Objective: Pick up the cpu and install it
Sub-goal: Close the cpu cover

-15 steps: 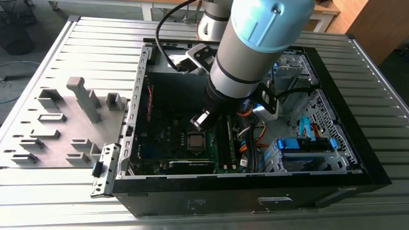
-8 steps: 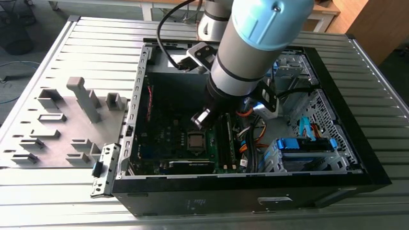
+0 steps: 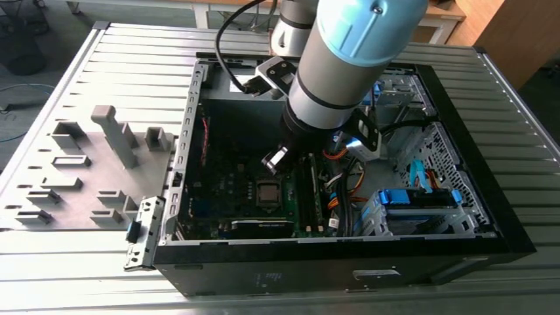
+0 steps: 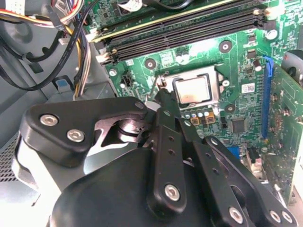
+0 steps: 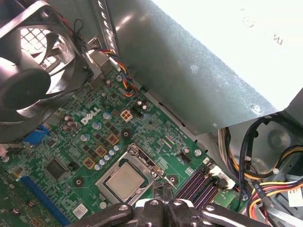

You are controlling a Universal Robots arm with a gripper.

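Looking like the cpu point(image 5: 125, 180) already sits in its socket point(image 4: 189, 91); gripper point(image 4: 163, 106) hangs just above it, fingers pinched together, holding nothing.

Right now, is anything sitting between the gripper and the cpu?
Nothing visible. The cpu lies in its socket on the motherboard, its metal top bare, and the gripper hangs just beside it inside the computer case.

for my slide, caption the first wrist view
Gripper poised just above the cpu seated in its socket on the green motherboard.
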